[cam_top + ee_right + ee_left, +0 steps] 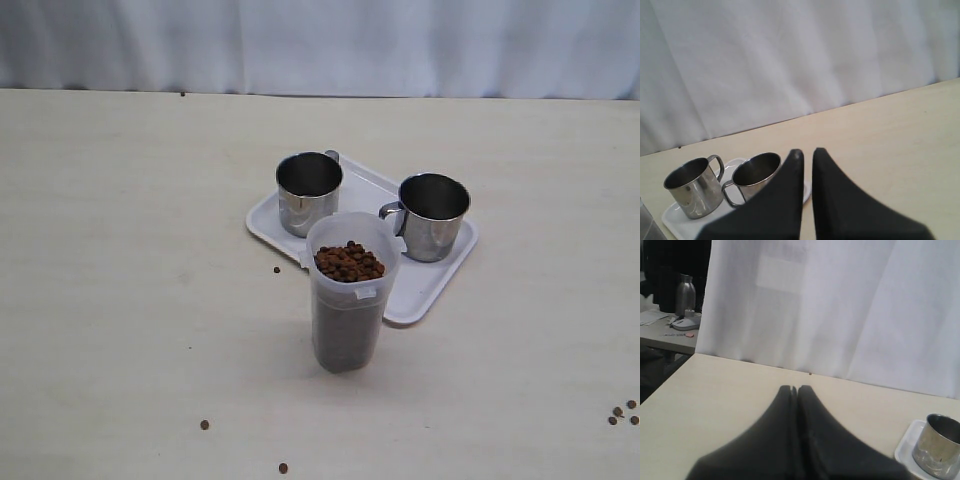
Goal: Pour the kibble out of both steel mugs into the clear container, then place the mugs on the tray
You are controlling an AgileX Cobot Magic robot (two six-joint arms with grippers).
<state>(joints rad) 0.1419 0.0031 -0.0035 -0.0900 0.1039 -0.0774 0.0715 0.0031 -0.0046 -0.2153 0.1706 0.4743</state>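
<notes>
Judging by the layout, the task looks complete. The left mug [308, 190] and the right mug [432, 215] stand upright and empty on the white tray [415, 285]. The clear container [348, 320] stands just in front of the tray, with kibble [349, 262] nearly up to its rim. The left tool [798, 388] is pressed together on nothing, and the right tool [807, 152] is likewise closed and empty, apart from the mugs. Best now is to hold both arms clear so nothing nudges the tall container. A few stray pellets [623, 413] lie on the worktop [120, 250].

Pale table [120, 300], white curtain [400, 45]
</notes>
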